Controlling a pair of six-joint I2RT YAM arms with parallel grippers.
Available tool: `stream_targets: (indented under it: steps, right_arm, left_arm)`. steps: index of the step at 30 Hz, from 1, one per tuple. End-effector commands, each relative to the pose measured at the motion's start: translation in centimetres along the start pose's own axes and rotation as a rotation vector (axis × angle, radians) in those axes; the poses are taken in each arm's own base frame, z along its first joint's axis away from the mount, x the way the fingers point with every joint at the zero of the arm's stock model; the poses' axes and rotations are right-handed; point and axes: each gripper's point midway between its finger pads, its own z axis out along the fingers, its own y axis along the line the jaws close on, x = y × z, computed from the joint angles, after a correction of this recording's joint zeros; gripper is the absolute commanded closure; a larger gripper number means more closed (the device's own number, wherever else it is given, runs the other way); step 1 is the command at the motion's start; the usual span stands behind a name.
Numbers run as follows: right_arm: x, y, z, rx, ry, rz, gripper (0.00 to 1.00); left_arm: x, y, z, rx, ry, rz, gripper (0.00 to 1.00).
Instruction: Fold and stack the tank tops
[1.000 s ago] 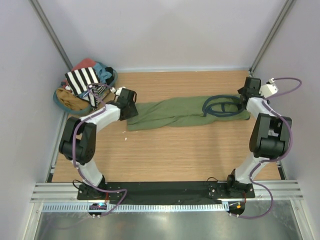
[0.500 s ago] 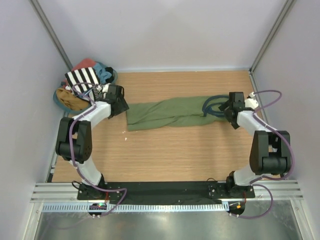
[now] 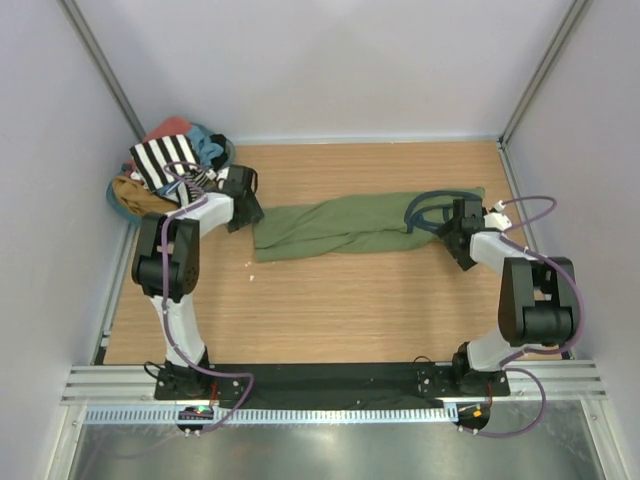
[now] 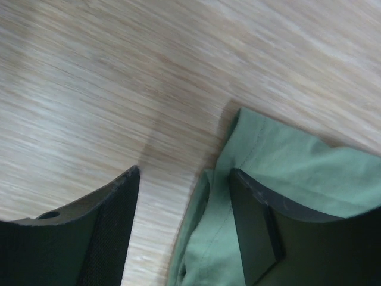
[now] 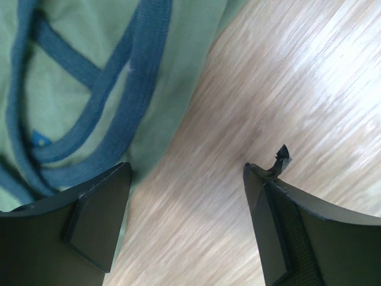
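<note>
Fingers of the left gripper are standing apart, released, straddling the hem edge of the olive green cloth tank top with dark blue trim. One finger is lying over the cloth, the other over bare wood, and nothing is being pinched. Fingers of the right gripper are spread wide, also released, with the green cloth's edge and bare wood between them; the blue-trimmed straps are lying just beside one finger.

Outward: the green top is lying as a long rumpled band across the light wooden table, left gripper at its hem end, right gripper at its strap end. Judging: lengthwise narrowing looks partly done, edges uneven; the cross fold is not yet made. The black-and-white striped tank top is sitting on the heap in the round teal basket at the far left corner, untouched; no stack yet.

Around: a salmon-red garment, a light blue garment and a tan garment are sharing that heap, so the striped top is likely needing to be lifted clear of them. A small white scrap is lying near the hem
</note>
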Motion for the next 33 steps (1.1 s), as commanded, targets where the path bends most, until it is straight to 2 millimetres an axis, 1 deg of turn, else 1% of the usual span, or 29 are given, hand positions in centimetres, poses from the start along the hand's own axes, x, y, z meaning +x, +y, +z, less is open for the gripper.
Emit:
stream_targets:
  steps: [1, 2, 4, 5, 6, 7, 9, 10, 11, 12, 13, 14, 15, 16, 18, 19, 20, 21, 22, 23, 24, 25, 26, 27, 29, 30, 31, 32, 33]
  right_arm:
    - [-1.9, 2.2, 0.9, -0.035, -0.062, 0.011, 0.17]
    - [-2.6, 2.6, 1.0, -0.035, -0.079, 0.01, 0.2]
    - [-2.7, 2.5, 1.5, -0.004, -0.081, -0.004, 0.24]
    - [-3.4, 3.0, 1.5, -0.007, -0.099, 0.003, 0.29]
    - [-3.6, 3.1, 1.6, -0.003, -0.104, 0.0, 0.34]
    - [-3.6, 3.1, 1.9, 0.007, -0.105, -0.003, 0.44]
    - [-4.4, 3.5, 2.0, 0.009, -0.126, 0.004, 0.56]
    - [-4.6, 3.7, 2.2, 0.013, -0.128, 0.003, 0.68]
    - [-4.6, 3.7, 2.5, 0.018, -0.127, 0.001, 0.72]
    - [-4.6, 3.8, 2.6, 0.019, -0.124, -0.002, 0.79]
    - [-4.8, 4.1, 2.8, 0.02, -0.121, -0.001, 0.9]
    - [-4.9, 4.2, 3.0, 0.019, -0.12, -0.002, 0.92]
    - [-4.9, 4.4, 3.1, 0.011, -0.116, 0.0, 0.96]
    - [-5.0, 4.5, 3.4, 0.014, -0.11, -0.001, 0.96]
    - [-5.3, 4.7, 3.6, 0.014, -0.107, -0.003, 0.98]
    - [-5.6, 5.0, 3.7, 0.008, -0.109, -0.004, 0.98]
    - [-5.8, 5.1, 4.0, 0.008, -0.11, -0.006, 0.98]
    - [-6.3, 5.7, 4.1, -0.008, -0.116, -0.006, 0.99]
    - [-6.6, 5.9, 4.2, -0.015, -0.116, -0.007, 0.99]
    - [-6.8, 5.7, 4.9, -0.007, -0.108, -0.016, 0.99]
    - [-7.3, 6.7, 5.0, -0.036, -0.103, -0.017, 0.99]
    - [-7.4, 6.9, 5.4, -0.041, -0.096, -0.036, 0.99]
    - [-7.1, 7.1, 6.2, -0.036, -0.08, -0.048, 0.99]
    - [-7.5, 8.4, 6.4, -0.066, -0.073, -0.046, 0.99]
    - [-7.3, 9.7, 7.0, -0.103, -0.042, -0.059, 0.99]
    - [-7.2, 10.6, 7.8, -0.116, -0.026, -0.061, 0.99]
    - [-7.1, 11.0, 7.9, -0.123, -0.012, -0.057, 0.99]
    - [-6.9, 10.9, 8.1, -0.114, 0.002, -0.056, 0.99]
    - [-7.0, 11.1, 8.0, -0.119, 0.002, -0.054, 0.99]
  left_arm:
    - [-0.5, -0.7, 0.8, 0.012, -0.004, -0.014, 0.4]
    - [-0.2, -0.7, 1.1, 0.012, 0.003, -0.013, 0.41]
    - [0.4, -0.6, 1.8, 0.005, 0.024, -0.013, 0.45]
    - [0.6, -0.7, 2.0, 0.009, 0.032, -0.015, 0.47]
    - [1.0, -0.6, 2.3, 0.005, 0.043, -0.016, 0.51]
    - [1.2, -0.5, 2.4, 0.005, 0.047, -0.017, 0.63]
    - [1.5, -0.5, 2.4, 0.008, 0.05, -0.017, 0.73]
    - [1.5, -0.6, 2.4, 0.011, 0.051, -0.022, 0.82]
    - [1.6, -0.6, 2.3, 0.017, 0.053, -0.022, 0.85]
    - [1.9, -0.8, 2.2, 0.033, 0.06, -0.025, 0.93]
    - [2.0, -0.9, 2.2, 0.04, 0.064, -0.03, 0.97]
    - [2.1, -0.9, 2.1, 0.044, 0.065, -0.035, 1.0]
    - [2.5, -0.8, 2.1, 0.049, 0.077, -0.037, 1.0]
    - [2.4, -0.8, 1.8, 0.054, 0.074, -0.044, 1.0]
    - [2.9, -0.5, 1.5, 0.052, 0.078, -0.048, 1.0]
    - [2.6, -0.5, 1.0, 0.057, 0.066, -0.06, 1.0]
    - [3.4, 0.2, 0.8, 0.047, 0.075, -0.062, 1.0]
    - [3.3, 0.3, 0.5, 0.052, 0.065, -0.067, 1.0]
    - [3.0, 0.3, -0.4, 0.063, 0.048, -0.075, 1.0]
    - [4.0, 1.1, -0.5, 0.051, 0.061, -0.077, 1.0]
    - [4.5, 1.3, -0.9, 0.054, 0.065, -0.079, 1.0]
    - [5.4, 2.1, -1.7, 0.051, 0.073, -0.083, 1.0]
    - [5.8, 2.1, -2.0, 0.065, 0.071, -0.095, 1.0]
    - [6.7, 1.8, -2.6, 0.086, 0.076, -0.088, 1.0]
    - [8.5, 2.0, -3.5, 0.103, 0.08, -0.085, 1.0]
    - [9.6, 1.7, -4.0, 0.112, 0.086, -0.064, 1.0]
    - [10.4, 2.4, -4.1, 0.087, 0.085, -0.054, 1.0]
    - [10.1, 2.3, -4.7, 0.095, 0.068, -0.062, 0.95]
    - [10.0, 2.5, -4.8, 0.092, 0.056, -0.072, 0.88]
